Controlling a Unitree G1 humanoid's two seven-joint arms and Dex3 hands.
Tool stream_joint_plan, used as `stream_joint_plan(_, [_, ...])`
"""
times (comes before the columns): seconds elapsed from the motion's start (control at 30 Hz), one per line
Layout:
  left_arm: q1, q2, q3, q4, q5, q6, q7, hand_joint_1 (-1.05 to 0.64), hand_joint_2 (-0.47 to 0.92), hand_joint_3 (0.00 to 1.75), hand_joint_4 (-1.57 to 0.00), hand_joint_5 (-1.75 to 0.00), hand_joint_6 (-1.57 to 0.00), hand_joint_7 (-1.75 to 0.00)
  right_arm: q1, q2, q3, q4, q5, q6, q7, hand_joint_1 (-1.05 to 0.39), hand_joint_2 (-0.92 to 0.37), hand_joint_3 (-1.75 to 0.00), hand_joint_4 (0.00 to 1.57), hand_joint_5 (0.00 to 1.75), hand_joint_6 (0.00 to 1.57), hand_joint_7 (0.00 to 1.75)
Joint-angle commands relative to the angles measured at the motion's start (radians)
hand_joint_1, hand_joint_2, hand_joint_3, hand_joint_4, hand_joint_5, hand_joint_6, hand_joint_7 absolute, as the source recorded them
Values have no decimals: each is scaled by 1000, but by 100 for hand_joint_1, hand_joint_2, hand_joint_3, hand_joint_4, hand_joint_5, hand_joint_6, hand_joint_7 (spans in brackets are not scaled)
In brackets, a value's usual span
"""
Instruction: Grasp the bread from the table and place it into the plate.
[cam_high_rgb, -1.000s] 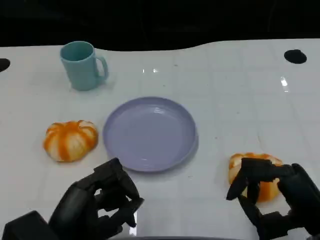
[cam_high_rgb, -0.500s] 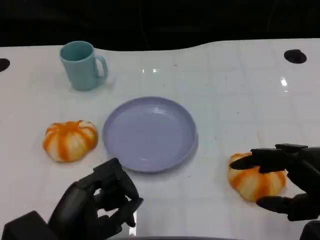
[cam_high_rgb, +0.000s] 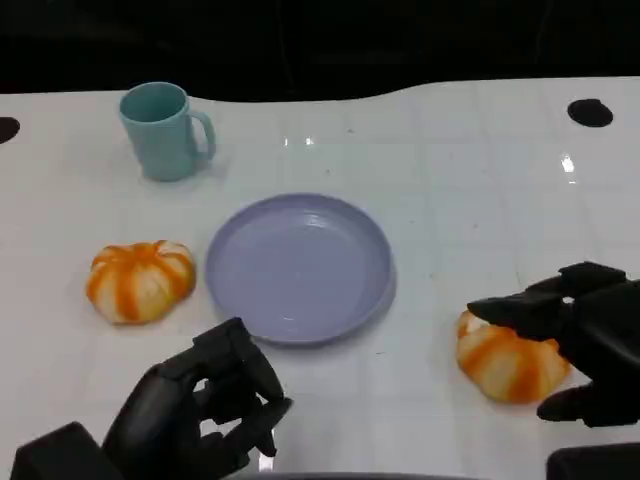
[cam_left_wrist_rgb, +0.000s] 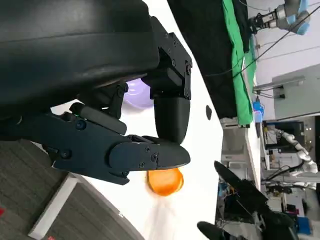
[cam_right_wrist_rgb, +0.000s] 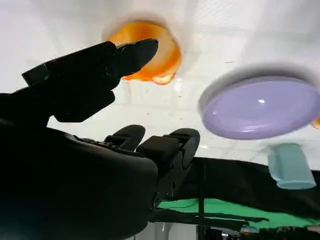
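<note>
Notably, no writing was legible on any item. The bread, a round orange loaf with pale ribs, lay on the white table, apart from the lavender plate. The right hand was spread about it, grasping nothing. The left hand had fingers curled inward, empty.

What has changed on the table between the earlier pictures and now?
The right hand has drawn back from over the bread toward the table's right side and opened; it holds nothing. The bread did not shift. The left hand, plate, mug and other bread stayed put.
</note>
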Motion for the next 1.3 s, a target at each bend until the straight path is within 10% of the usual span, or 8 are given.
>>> stream_joint_plan(0.03, [5, 5, 0, -1, 5, -12, 1, -56, 92, 38, -71, -175, -48, -175, -39, 14, 38, 78, -68, 10, -39, -43, -77, 0, 16, 43, 41, 1])
stream_joint_plan(1.03, [33, -3, -14, -62, 18, 29, 23, -57, 92, 38, -68, -175, -48, -174, -379, 198, 213, 806, -55, 141, -188, -45, -92, -24, 41, 28, 63, 7])
stream_joint_plan(1.23, [36, -6, -15, -70, 24, 33, 24, -58, 92, 38, -68, -175, -47, -174, -433, 235, 203, 967, 12, 52, -409, -25, -92, -8, 81, 71, 108, 23])
stream_joint_plan(1.3, [37, -7, -15, -73, 27, 35, 25, -57, 92, 38, -68, -175, -47, -174, -451, 234, 215, 1013, 13, 15, -471, -19, -92, -8, 85, 114, 116, 25])
